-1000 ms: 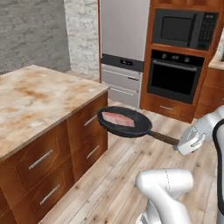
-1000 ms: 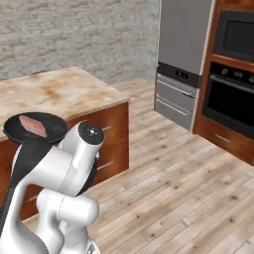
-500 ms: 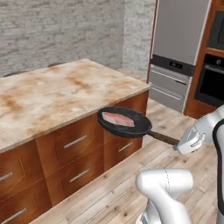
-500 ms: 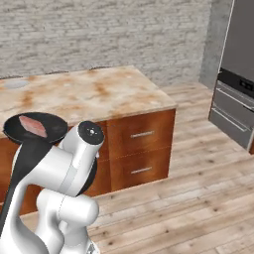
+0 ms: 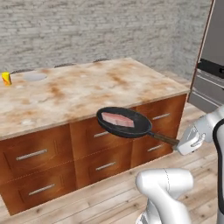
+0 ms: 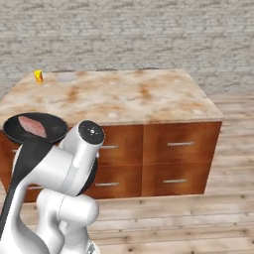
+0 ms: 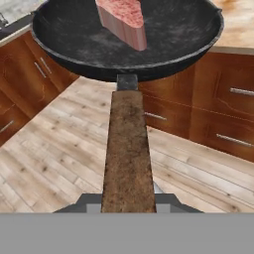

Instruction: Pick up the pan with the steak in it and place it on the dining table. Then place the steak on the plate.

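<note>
While the claw (image 5: 178,143) still grips the pan (image 5: 124,122), the base has swung.

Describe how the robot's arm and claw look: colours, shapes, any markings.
The arm is glossy white, made of thick rounded segments with bulbous elbows. Dark bands sit at the joints, and one joint ends in a round dark cap with small white marks at its centre. A black strip runs along one lower link. The claw is a blocky white-grey hand. No cables or lettering can be seen.

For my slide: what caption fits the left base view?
Hand carries pan with steak beside the dining table.
</note>
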Motion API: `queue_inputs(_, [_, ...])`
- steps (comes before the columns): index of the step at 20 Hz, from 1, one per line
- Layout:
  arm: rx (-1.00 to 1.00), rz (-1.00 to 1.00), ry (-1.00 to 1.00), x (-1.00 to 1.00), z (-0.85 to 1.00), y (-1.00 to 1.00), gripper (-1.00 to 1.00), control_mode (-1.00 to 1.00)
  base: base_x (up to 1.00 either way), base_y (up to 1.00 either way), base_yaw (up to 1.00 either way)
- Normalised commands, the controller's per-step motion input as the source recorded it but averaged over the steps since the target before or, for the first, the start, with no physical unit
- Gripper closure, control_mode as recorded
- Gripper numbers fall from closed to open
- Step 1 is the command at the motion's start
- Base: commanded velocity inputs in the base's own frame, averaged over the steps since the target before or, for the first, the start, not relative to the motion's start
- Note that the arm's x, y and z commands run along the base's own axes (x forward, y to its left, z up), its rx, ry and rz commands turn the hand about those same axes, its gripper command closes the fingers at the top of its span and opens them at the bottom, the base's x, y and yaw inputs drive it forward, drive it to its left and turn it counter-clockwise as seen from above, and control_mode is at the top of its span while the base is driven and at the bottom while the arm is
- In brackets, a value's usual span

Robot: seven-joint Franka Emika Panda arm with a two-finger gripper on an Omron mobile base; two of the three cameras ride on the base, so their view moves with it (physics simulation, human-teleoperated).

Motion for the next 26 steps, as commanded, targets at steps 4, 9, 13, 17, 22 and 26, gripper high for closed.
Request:
queue_inputs(4, [0.00,0.00,0.00,0.00,0.00,0.00,1.00,1.00,-0.05,0.04,0.05])
queue_inputs(9, [0.00,0.00,0.00,0.00,0.00,0.00,1.00,1.00,0.00,0.68,0.02])
queue_inputs(13, [0.00,0.00,0.00,0.00,0.00,0.00,1.00,1.00,0.00,0.99,0.05])
queue_inputs(17, [0.00,0.00,0.00,0.00,0.00,0.00,1.00,1.00,0.00,1.00,0.06])
queue_inputs(22, [0.00,0.00,0.00,0.00,0.00,0.00,1.00,1.00,0.00,1.00,0.07])
queue_inputs(26, [0.00,0.00,0.00,0.00,0.00,0.00,1.00,1.00,0.00,1.00,0.06])
